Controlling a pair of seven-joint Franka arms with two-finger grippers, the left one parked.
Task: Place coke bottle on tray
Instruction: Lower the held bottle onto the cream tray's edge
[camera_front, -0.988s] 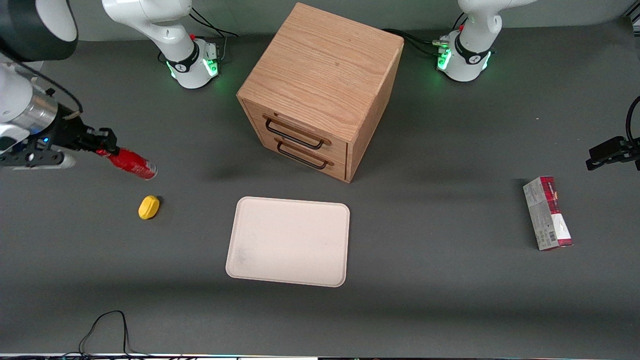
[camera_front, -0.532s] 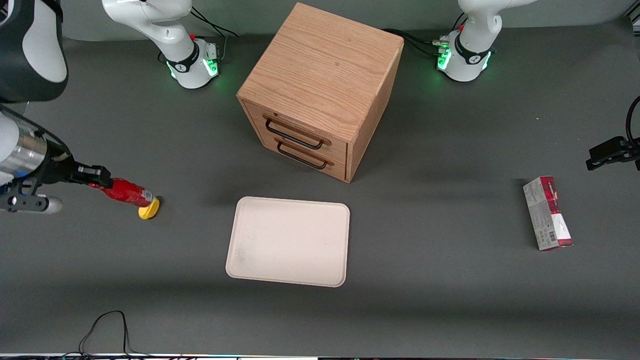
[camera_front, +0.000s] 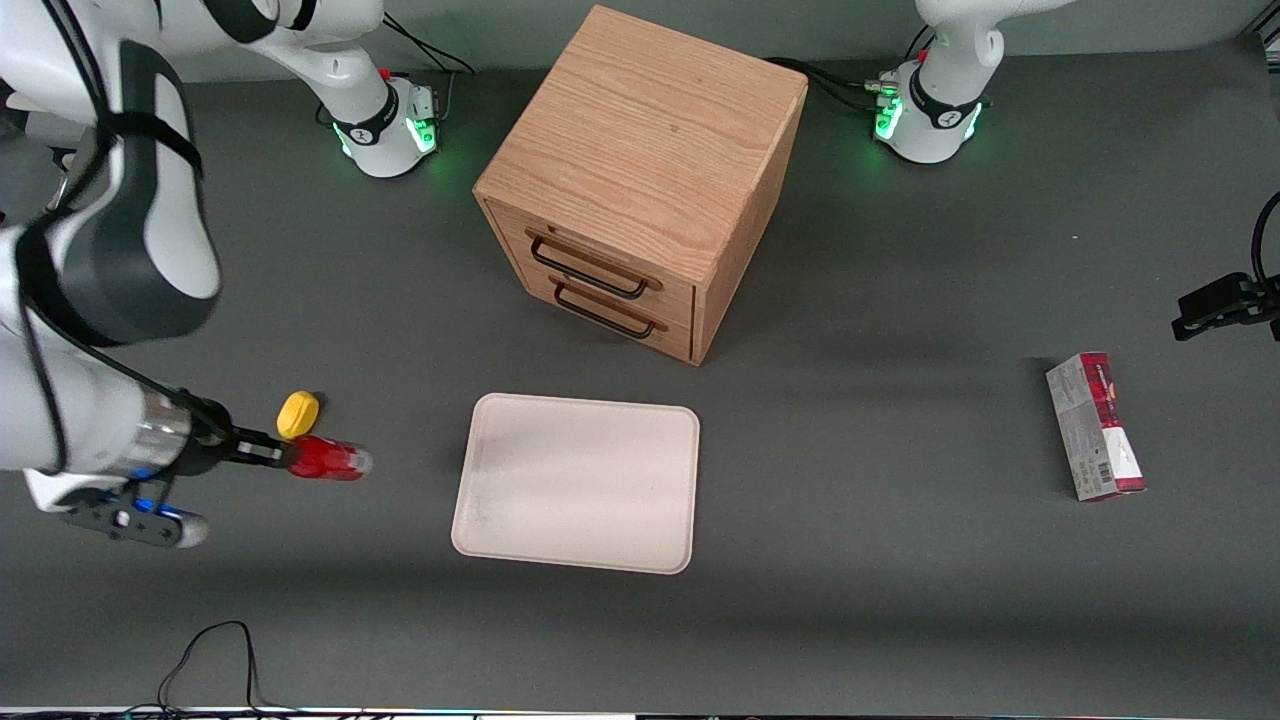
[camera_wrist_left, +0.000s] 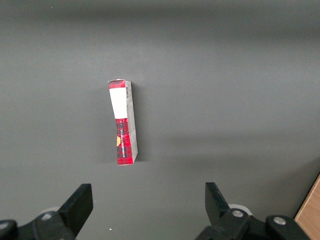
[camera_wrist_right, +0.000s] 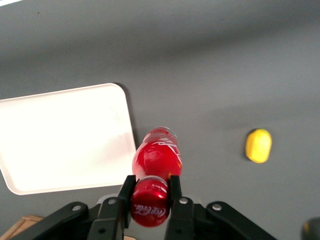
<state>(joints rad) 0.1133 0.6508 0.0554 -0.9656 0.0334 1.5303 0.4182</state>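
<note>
My right gripper (camera_front: 275, 455) is shut on the cap end of the small red coke bottle (camera_front: 328, 459) and holds it upright above the table, toward the working arm's end of the tray. The cream tray (camera_front: 577, 483) lies flat in front of the cabinet, with nothing on it. In the right wrist view the gripper (camera_wrist_right: 150, 192) clamps the red cap between both fingers; the bottle (camera_wrist_right: 157, 155) points down toward the table.
A small yellow oval object (camera_front: 297, 414) lies on the table beside the bottle, slightly farther from the camera; it also shows in the right wrist view (camera_wrist_right: 258, 145). A wooden two-drawer cabinet (camera_front: 640, 170) stands at the table's middle. A red-and-grey carton (camera_front: 1096, 426) lies toward the parked arm's end.
My right gripper has carried the bottle nearer the front camera and toward the tray, passing over the yellow object. The bottle has stayed upright. Tray, cabinet and carton have not moved.
</note>
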